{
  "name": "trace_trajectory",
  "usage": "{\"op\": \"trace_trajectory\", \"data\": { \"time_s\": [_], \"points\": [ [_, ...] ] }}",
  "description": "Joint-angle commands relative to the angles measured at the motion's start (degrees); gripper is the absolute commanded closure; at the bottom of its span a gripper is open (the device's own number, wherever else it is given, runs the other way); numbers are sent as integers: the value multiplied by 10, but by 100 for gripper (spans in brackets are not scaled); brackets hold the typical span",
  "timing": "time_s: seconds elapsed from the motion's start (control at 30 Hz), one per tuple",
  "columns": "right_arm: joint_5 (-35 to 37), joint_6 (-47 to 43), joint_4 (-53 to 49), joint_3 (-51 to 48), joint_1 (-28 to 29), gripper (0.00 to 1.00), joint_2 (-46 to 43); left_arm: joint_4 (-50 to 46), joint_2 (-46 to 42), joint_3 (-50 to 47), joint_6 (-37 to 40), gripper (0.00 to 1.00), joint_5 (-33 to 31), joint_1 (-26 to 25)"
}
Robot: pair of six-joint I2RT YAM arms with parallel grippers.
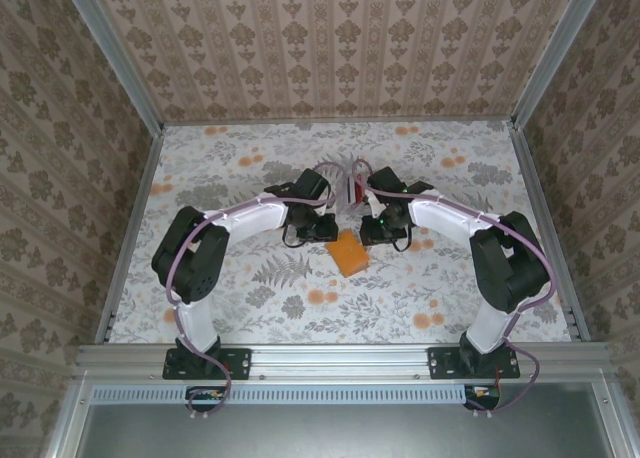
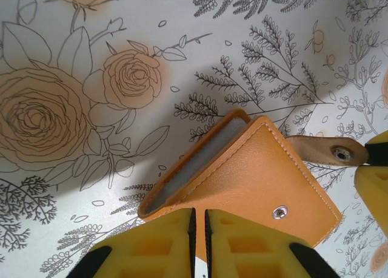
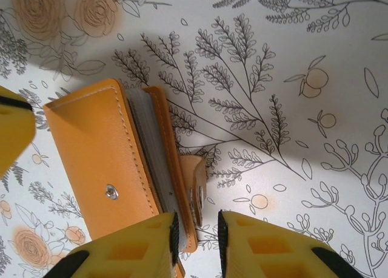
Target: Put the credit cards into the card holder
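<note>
- Mid-worktop (image 1: 240,308), about halfway between its left and right edges and between the two wrists: card holder (image 1: 348,254), one, orange. It lies flat with its covers folded together, and grey-blue leaves show edge-on along the open side.
- Fastening: strap (image 2: 326,150) loose, lying on the cloth just beside the holder. The snap stud (image 2: 279,212) on the upper cover is bare. Unfastened, but not opened.
- Left gripper (image 2: 199,222): yellow fingers drawn nearly together with only a hairline slit between them, and nothing seen in it. It stands over the side of the holder nearest the worktop's left edge. Whether it presses on the cover cannot be told.
- Right gripper (image 3: 198,222): narrow gap, with the strap and the rim of the lower cover in line with it. A sliver of cloth shows beside the strap, and whether the pads bite cannot be told.
- Clear rack (image 1: 352,190): just behind the grippers, toward the far edge, with red in it. Its contents are too small to read.
- Step in hand, by judgement: opening the holder. Loading of cards is not yet begun.
- Next move calls for a firm pinch on the strap or on one cover alone, never both covers at once. That cover should then swing up and away while the other side is kept down, so the leaves lie exposed before any card is fetched.
- Hazard, by judgement: the case looks light and may slide or lift whole if nothing pins it.
</note>
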Motion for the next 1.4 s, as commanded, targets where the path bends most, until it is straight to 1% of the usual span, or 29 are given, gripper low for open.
{"op": "trace_trajectory", "data": {
  "time_s": [0.0, 0.5, 0.7, 0.87, 1.07, 1.37],
  "points": [
    [-11, -10, -2, 16, -7, 75, 3, -15, 12, 14, -4, 85, 8, -6],
    [-24, -10, 3, 28, -7, 79, 26, -14, 27, 17, -7, 85, 10, -15],
    [-25, -14, -1, 34, -7, 90, 29, -12, 32, 17, -6, 85, 10, -15],
    [-27, -17, -8, 31, -7, 94, 21, -11, 36, 18, -6, 85, 11, -15],
    [-67, -12, 1, 16, -1, 96, 2, -4, 46, 18, -10, 85, 14, -16],
    [-75, -11, 12, 9, 27, 96, 25, -3, 56, 26, -12, 85, 16, -21]
  ]
}}
